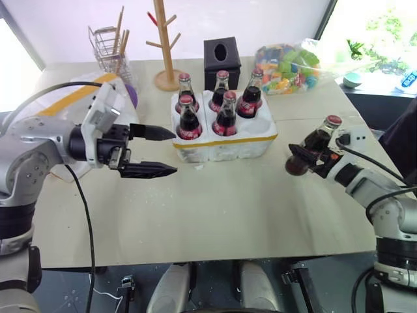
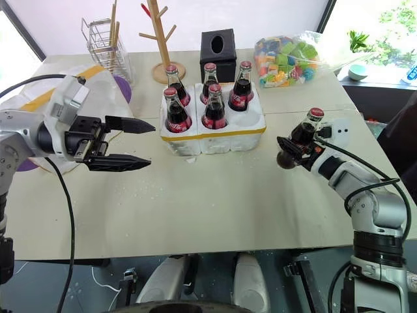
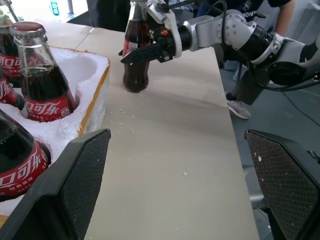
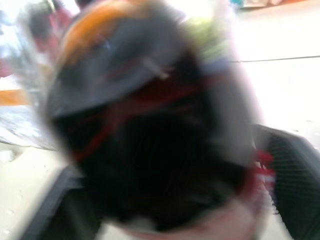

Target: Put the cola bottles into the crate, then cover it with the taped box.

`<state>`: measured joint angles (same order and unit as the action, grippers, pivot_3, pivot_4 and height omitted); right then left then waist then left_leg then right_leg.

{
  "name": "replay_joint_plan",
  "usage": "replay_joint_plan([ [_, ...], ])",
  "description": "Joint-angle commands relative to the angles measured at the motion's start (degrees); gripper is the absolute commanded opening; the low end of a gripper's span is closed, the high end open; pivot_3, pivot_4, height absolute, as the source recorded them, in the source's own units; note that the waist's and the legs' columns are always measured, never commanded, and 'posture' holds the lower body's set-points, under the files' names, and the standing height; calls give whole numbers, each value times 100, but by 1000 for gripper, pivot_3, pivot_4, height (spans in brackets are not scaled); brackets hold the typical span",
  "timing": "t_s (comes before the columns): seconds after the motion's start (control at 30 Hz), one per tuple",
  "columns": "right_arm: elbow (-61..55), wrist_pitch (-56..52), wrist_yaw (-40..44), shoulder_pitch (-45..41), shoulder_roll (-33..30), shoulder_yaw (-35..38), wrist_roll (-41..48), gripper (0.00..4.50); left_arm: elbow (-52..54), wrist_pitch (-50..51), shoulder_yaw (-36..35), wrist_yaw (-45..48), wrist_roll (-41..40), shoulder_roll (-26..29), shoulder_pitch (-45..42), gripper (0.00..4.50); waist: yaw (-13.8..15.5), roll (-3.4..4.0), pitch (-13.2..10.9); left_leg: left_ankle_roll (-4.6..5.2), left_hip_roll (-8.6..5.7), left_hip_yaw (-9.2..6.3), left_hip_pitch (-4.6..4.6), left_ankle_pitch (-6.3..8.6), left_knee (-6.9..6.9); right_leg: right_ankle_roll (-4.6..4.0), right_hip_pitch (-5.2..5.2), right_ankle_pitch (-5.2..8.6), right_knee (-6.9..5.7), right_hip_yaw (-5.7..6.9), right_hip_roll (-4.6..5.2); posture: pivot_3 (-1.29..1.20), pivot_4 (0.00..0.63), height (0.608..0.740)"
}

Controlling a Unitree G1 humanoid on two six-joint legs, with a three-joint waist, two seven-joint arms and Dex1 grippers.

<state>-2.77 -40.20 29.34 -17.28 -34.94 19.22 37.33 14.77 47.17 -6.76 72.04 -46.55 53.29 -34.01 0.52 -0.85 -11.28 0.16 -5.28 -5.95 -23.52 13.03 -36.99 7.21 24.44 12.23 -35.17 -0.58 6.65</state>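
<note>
The right end effector (image 1: pixel 311 155) is closed on one cola bottle (image 1: pixel 319 140), held tilted above the tabletop (image 1: pixel 215 208). The crate (image 1: pixel 225 140) sits well to the left of this end effector and carries five cola bottles (image 1: pixel 225 114) upright in its holes; the near-right hole is empty. The left end effector (image 1: pixel 159 151) has its jaws wide and holds nothing; the crate lies just beyond its fingertips. The taped box (image 1: pixel 78 94) rests behind the left end effector.

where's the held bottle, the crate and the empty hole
held bottle (image 1: pixel 320 138), left eye view, on its dark body
crate (image 1: pixel 225 145), left eye view, on its front wall
empty hole (image 1: pixel 258 124), left eye view, on its hollow
</note>
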Motion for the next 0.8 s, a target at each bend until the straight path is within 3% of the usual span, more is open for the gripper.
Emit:
replay_joint_plan([
  [0.03,-731,-19,239,-350,-180,396,532,2866,122,-35,-401,-116,-96,151,90,4500,-25,17,-11,0,0,0,0,0,1,3,2,-2,-1,-1,0,0,150,739],
  [0.23,-881,-264,602,-1594,-462,76,908,2866,195,121,-855,-405,-344,188,395,4500,-167,65,-44,1,2,11,-1,0,3,16,13,-9,-7,-13,-3,0,150,739],
  [0.47,319,75,839,-3053,67,-1081,53,2866,297,23,-683,-583,-376,36,294,4500,-153,60,-43,0,10,12,1,0,10,14,13,-11,-6,-14,-14,0,150,739],
  [0.8,1995,855,1009,-3343,356,-2193,-1546,2866,399,26,-540,-648,-405,-57,127,4500,-139,56,-46,-2,-3,17,-9,0,11,12,24,-15,-7,-17,-2,0,150,739],
])
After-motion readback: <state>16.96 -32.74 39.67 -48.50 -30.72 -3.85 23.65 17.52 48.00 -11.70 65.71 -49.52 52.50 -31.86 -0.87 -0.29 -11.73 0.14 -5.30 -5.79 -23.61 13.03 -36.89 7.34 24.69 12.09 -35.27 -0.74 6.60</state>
